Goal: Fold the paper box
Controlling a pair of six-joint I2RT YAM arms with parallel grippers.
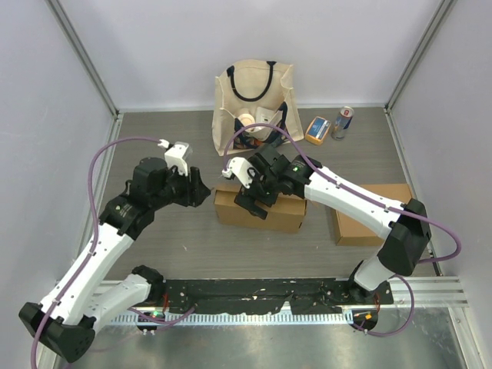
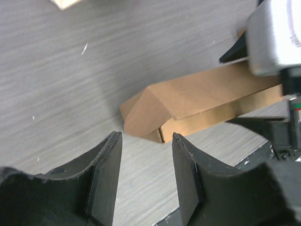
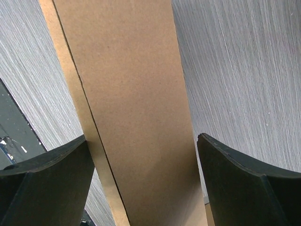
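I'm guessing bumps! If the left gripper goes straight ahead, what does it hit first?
Probably the folded end of the box, just ahead of the open left gripper, though depth is unclear.

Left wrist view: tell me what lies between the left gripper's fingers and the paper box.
Only bare grey table shows between the left gripper's open fingers and the paper box's folded end, in the left wrist view.

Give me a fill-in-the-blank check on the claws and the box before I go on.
1. The left claw is ____, holding nothing.
2. The right claw holds the paper box between its widely spread ____.
3. In the top view, the can stands to the ____ of the tote bag.
Missing words: open; fingers; right.
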